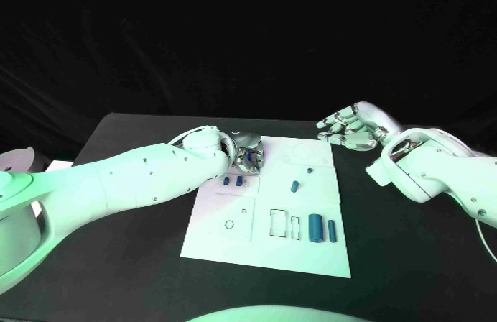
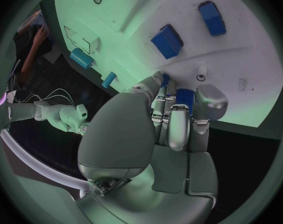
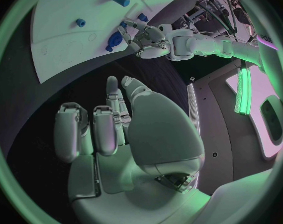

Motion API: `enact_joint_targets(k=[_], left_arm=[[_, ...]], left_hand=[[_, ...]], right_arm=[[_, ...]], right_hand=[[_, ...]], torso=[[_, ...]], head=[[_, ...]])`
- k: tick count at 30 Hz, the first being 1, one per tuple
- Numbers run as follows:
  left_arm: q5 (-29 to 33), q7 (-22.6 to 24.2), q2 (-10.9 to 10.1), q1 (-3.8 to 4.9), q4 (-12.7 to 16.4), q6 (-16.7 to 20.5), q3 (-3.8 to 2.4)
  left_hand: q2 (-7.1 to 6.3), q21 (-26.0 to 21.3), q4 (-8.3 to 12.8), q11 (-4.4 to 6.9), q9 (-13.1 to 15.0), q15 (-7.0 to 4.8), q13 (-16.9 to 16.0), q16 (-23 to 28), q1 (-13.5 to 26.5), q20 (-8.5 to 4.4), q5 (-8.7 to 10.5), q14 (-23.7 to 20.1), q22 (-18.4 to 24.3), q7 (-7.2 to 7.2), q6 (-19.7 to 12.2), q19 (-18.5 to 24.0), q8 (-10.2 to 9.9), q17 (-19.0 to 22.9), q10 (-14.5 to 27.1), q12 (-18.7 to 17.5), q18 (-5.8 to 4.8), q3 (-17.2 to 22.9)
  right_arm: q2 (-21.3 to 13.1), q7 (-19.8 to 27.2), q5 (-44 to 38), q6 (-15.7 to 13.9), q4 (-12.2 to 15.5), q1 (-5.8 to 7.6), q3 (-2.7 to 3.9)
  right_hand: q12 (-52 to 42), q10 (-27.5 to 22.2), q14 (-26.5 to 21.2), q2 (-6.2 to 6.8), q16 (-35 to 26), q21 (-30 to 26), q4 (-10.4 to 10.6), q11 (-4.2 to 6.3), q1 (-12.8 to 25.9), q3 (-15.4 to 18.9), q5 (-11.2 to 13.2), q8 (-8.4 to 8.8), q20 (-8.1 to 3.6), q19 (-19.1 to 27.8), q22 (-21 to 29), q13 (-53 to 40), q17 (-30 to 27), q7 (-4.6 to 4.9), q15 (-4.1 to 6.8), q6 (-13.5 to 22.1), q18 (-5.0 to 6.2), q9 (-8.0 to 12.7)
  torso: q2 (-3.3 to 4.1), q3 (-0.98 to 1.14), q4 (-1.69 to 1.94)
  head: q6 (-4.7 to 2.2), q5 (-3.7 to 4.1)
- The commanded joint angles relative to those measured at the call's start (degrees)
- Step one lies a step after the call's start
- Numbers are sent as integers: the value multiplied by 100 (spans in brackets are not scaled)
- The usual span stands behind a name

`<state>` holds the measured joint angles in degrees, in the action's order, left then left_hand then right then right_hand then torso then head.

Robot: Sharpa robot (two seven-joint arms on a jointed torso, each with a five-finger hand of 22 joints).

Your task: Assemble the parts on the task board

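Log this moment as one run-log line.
left hand: fingers on a blue part at task board far-left corner | right hand: curled, empty, beyond the board | loose parts on board

a robotics lab or test cell: a black tabletop stands against black drapes, carrying a white task board with outlined slots and small blue parts, and loose cables hang behind.
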<state>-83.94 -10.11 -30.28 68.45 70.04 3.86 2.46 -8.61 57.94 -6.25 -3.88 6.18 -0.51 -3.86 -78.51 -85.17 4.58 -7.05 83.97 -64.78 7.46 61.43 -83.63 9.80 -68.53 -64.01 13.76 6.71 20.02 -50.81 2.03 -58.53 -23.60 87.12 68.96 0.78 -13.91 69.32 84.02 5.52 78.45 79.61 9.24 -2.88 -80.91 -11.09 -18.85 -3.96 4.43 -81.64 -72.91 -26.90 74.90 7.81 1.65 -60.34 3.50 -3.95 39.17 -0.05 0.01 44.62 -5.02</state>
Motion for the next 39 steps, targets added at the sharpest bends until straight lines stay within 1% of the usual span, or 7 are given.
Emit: enact_joint_targets(k=[1, 12, 19, 21, 28, 34, 39], left_arm=[[-61, -123, 23, -36, -19, -311, 22], [-116, -172, 73, -45, -70, -396, 23], [-124, -34, 62, -55, -44, -81, 24], [-107, 13, 40, -56, -17, 34, 22], [37, 136, -102, -58, 148, 353, -14], [84, 179, -286, -51, 353, 570, -44], [91, 201, -444, -47, 564, 703, -110]], left_hand=[[33, 101, 42, -15, -11, -53, 14, -41, -72, -19, 0, 193, -82, 15, 49, -118, -47, 4, -49, -54, -72, 129], [-23, 294, 213, -20, -31, -46, 1, -53, -74, -17, -36, 196, -261, 44, 135, -133, -125, 50, -198, -163, -102, 589], [-111, 472, 356, -35, -43, -37, 0, -31, -8, -13, -96, 186, -420, 78, 215, -155, -195, 143, -329, -315, -131, 929], [-165, 494, 410, -47, -52, -28, 3, -33, 53, -7, -100, 185, -447, 88, 225, -151, -241, 166, -352, -413, -134, 1067], [-223, 511, 502, -61, -64, -17, 1, -39, 142, 3, -110, 182, -476, 104, 245, -140, -310, 201, -395, -560, -132, 1272], [-246, 524, 543, -63, -65, -15, -5, -47, 183, 7, -131, 182, -494, 111, 269, -136, -333, 206, -435, -610, -133, 1350], [-252, 532, 553, -64, -65, -14, -6, -48, 193, 7, -133, 181, -502, 113, 274, -136, -338, 209, -443, -622, -134, 1366]], right_arm=[[5, 57, -11, 42, 8, -3, 0], [-3, 62, 53, 51, 17, -3, 0], [-6, 69, 58, 48, 26, -3, 1], [-9, 70, 59, 46, 28, -3, 1], [-18, 77, 62, 36, 35, -3, 1], [-27, 87, 64, 24, 40, -3, 1], [-28, 99, 68, 17, 40, -3, 1]], right_hand=[[26, 28, 272, 46, -35, -39, -1, -29, 5, -43, -28, 19, 23, 29, 6, 5, 9, 34, -35, -7, 35, 6], [36, 40, 272, 50, -35, -39, 13, -30, 27, -54, -32, 18, 25, 29, 5, 29, 12, 35, -37, -8, 34, 5], [36, 40, 272, 50, -35, -39, 13, -30, 27, -54, -32, 18, 25, 29, 5, 29, 12, 35, -37, -8, 34, 5], [36, 40, 272, 50, -35, -39, 13, -30, 27, -54, -32, 18, 25, 29, 5, 29, 12, 35, -37, -8, 34, 5], [36, 40, 272, 50, -35, -39, 13, -30, 27, -54, -32, 18, 25, 29, 5, 29, 12, 35, -37, -8, 34, 5], [36, 40, 272, 50, -35, -39, 13, -30, 27, -54, -32, 18, 25, 29, 5, 29, 12, 35, -37, -8, 34, 5], [36, 40, 272, 50, -35, -39, 13, -30, 27, -54, -32, 18, 25, 29, 5, 29, 12, 35, -37, -8, 34, 5]], torso=[[1, -4, -3], [1, -2, 2], [-3, 0, -1], [-3, 0, -1], [-7, -2, 4], [-10, -1, 13], [-3, -7, 5]], head=[[-5, -1], [14, 10], [14, 13], [16, 11], [10, 22], [-5, 15], [-15, -2]])
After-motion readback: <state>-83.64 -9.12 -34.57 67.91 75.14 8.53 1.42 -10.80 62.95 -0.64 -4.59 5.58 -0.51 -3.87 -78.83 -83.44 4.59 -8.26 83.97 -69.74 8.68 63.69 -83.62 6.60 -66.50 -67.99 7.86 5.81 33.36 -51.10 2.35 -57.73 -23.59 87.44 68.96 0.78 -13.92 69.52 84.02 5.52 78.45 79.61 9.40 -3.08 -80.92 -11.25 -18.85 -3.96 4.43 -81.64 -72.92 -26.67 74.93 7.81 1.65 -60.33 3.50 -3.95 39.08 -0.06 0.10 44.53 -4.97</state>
